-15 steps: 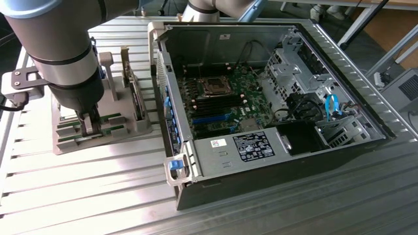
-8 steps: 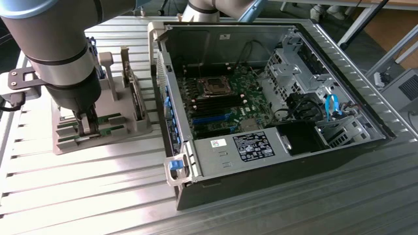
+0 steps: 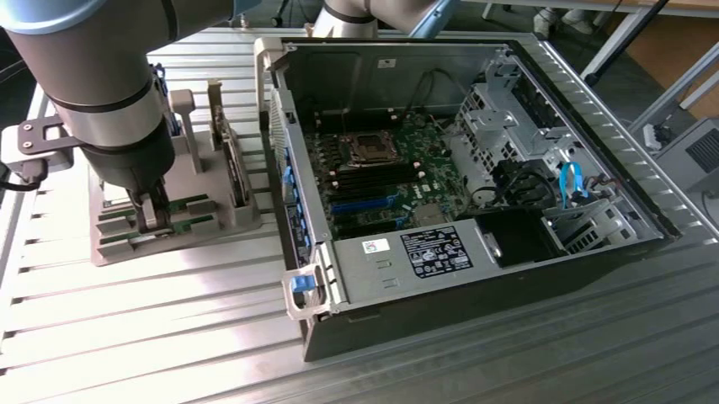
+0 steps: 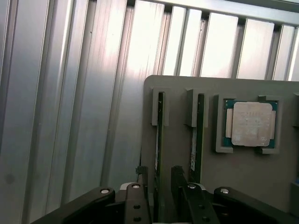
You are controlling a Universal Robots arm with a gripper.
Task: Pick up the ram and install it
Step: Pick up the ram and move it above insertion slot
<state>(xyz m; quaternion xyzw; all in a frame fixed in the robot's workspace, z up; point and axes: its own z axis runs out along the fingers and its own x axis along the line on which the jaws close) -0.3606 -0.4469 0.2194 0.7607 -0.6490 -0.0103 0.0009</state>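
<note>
The ram (image 4: 160,130) is green, its tray (image 4: 243,172) grey, the hand (image 4: 160,179) black, the ribbed table (image 4: 70,116) silver.

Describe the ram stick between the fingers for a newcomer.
A grey holder tray sits beside the open black computer case. Two thin green sticks stand on edge there; the ram stick is between the open fingers, farther from the square silver processor chip.

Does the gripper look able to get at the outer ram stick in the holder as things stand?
Probably yes: the open gripper straddles that ram, which stands on edge in its holder, with one finger in the gap beside the neighbouring stick.
</note>
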